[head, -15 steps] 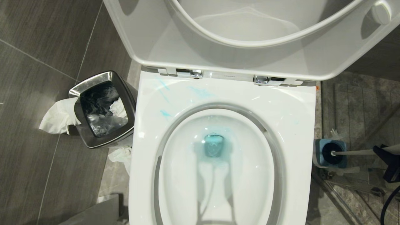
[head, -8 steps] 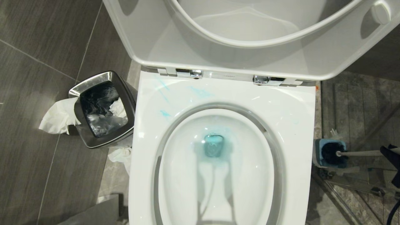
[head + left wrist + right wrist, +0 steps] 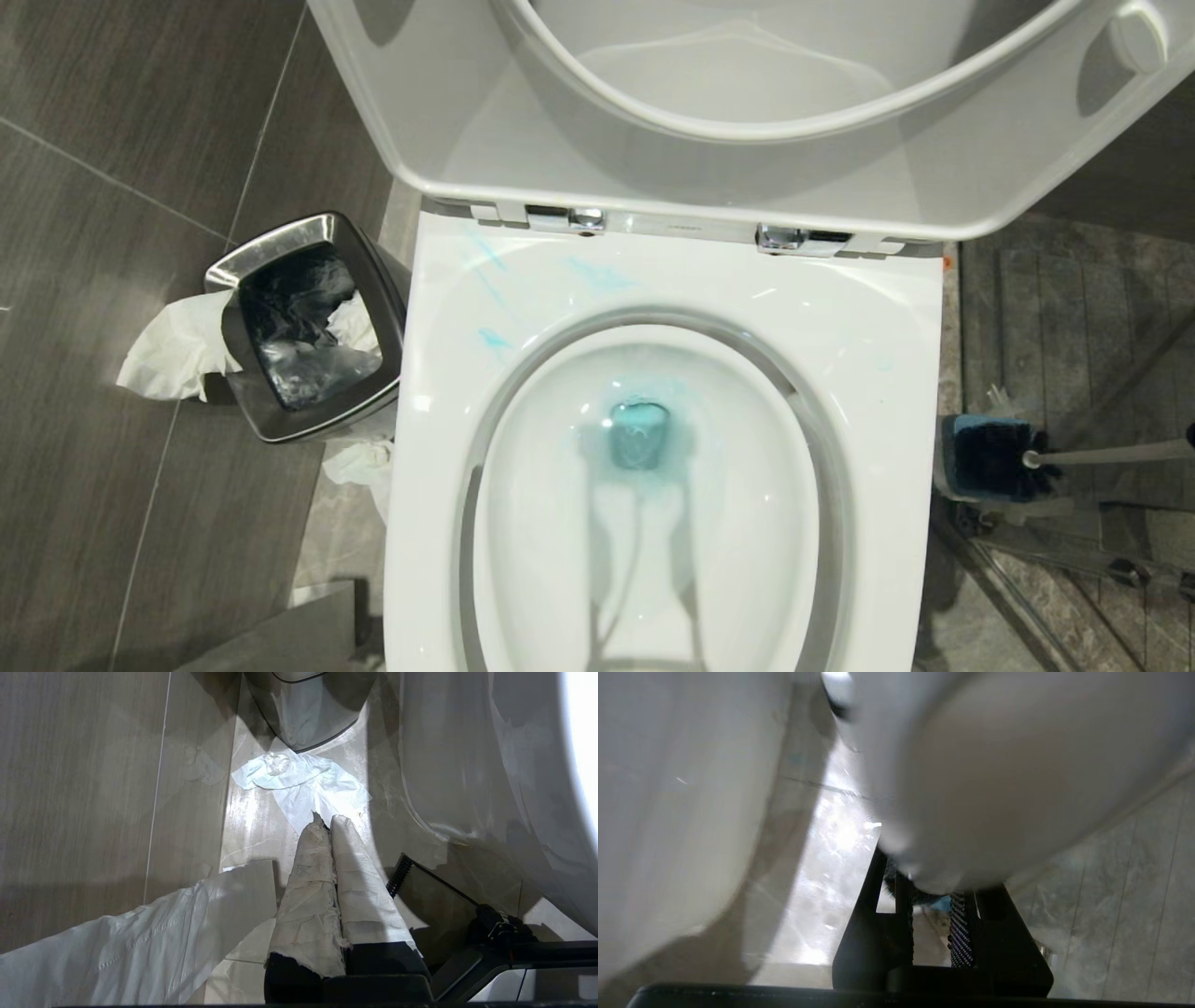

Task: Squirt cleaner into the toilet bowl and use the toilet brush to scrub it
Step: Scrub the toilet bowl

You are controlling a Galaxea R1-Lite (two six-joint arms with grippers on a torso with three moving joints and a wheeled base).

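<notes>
My right fingers (image 3: 931, 914) pinch the toilet brush (image 3: 1004, 459) handle, head over its holder (image 3: 952, 457); left fingers (image 3: 327, 830) pressed together.

Up top we're looking straight down at the glossy white ceramic toilet bowl (image 3: 672, 523). Our left wrist cam sits low, facing the square steel waste bin (image 3: 303, 714), also in the head view. The right wrist cam's jammed against the slim white plastic toilet brush (image 3: 994, 788).

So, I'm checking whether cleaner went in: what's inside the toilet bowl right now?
Inside the toilet bowl, blue-tinted water sits at the drain, with pale blue cleaner smears on the back rim. No brush is in it. The bowl's near end is out of view.
</notes>
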